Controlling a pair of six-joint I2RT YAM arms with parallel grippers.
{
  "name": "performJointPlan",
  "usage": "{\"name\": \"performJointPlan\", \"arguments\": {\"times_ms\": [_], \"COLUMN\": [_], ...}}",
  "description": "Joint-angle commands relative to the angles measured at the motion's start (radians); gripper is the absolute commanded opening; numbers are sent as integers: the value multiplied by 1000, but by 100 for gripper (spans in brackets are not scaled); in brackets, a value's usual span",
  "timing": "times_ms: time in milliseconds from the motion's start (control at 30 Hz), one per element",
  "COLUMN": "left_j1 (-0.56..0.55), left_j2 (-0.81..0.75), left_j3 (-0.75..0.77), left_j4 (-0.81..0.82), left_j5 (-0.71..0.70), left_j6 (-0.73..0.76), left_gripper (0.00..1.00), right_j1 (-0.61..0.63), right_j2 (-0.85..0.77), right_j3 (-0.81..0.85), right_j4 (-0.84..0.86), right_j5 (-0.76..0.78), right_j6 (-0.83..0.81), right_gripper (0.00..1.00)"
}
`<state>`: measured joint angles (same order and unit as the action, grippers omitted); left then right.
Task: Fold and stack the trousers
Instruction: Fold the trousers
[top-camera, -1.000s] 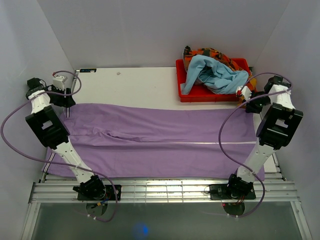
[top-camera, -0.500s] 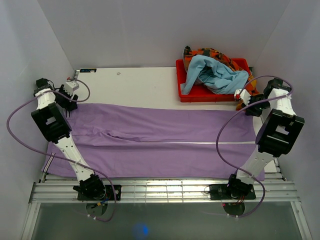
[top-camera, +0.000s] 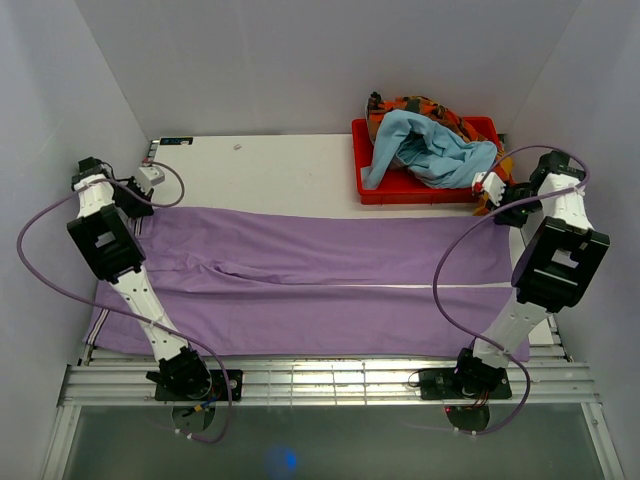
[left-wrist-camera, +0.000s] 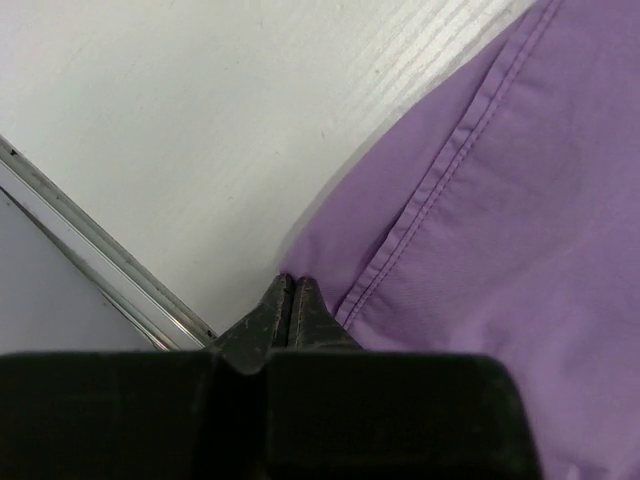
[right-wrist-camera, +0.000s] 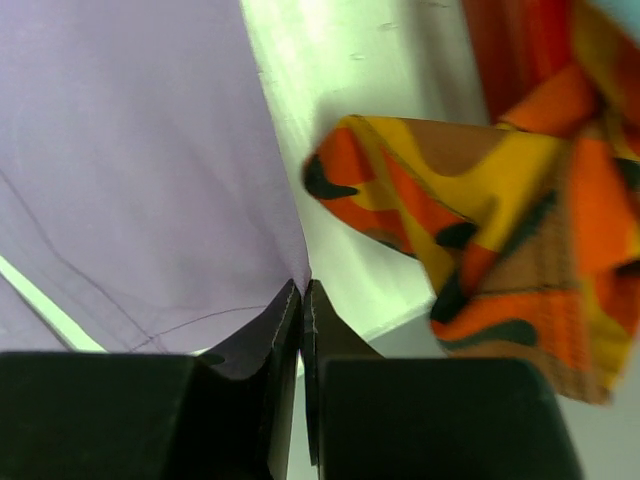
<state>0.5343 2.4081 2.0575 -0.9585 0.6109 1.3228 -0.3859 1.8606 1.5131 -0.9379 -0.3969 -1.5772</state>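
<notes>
The lilac trousers (top-camera: 320, 280) lie spread flat across nearly the whole width of the table. My left gripper (top-camera: 135, 205) is at their far left corner. In the left wrist view its jaws (left-wrist-camera: 290, 287) are pressed together, with the stitched corner of the trousers (left-wrist-camera: 480, 250) meeting the tips. My right gripper (top-camera: 502, 212) is at the far right corner. Its jaws (right-wrist-camera: 302, 288) are shut, and the pale lilac edge of the trousers (right-wrist-camera: 130, 150) runs into the tips.
A red bin (top-camera: 357, 172) at the back right holds a blue garment (top-camera: 430, 150) and an orange patterned cloth (right-wrist-camera: 500, 200), which hangs close beside the right gripper. Bare white table (top-camera: 260, 165) lies behind the trousers. A metal rail (left-wrist-camera: 100, 260) edges the table on the left.
The left gripper moved down to the far left corner of the trousers and closed there. The right gripper shifted slightly back and stayed shut.
</notes>
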Motion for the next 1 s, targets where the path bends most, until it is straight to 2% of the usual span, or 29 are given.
{"name": "performJointPlan", "arguments": {"times_ms": [0, 167, 300, 433, 567, 667, 800, 967], "left_j1": [-2, 10, 38, 79, 186, 263, 456, 660], "left_j2": [-3, -137, -289, -469, -653, -766, -857, -866], "left_j3": [77, 81, -22, -233, -422, -534, -637, -764], "left_j4": [-45, 18, 124, 202, 259, 221, 12, -296], "left_j5": [38, 101, 162, 220, 315, 371, 461, 402], "left_j6": [-60, -160, -198, -191, -154, -65, 146, 578], "left_gripper": [0, 0, 0, 0, 0, 0, 0, 0], "right_j1": [-16, -44, -64, -99, -172, -241, -344, -500], "right_j2": [-9, -78, -155, -250, -331, -397, -494, -592], "right_j3": [94, 121, 90, 36, 7, -33, -152, -367], "right_j4": [4, 1, 1, -15, -70, -150, -246, -314], "right_j5": [-43, -95, -117, -145, -195, -221, -209, -65], "right_j6": [39, 51, 31, -9, -87, -189, -377, -607], "right_gripper": [8, 8, 8, 8, 8, 8, 8, 8]}}
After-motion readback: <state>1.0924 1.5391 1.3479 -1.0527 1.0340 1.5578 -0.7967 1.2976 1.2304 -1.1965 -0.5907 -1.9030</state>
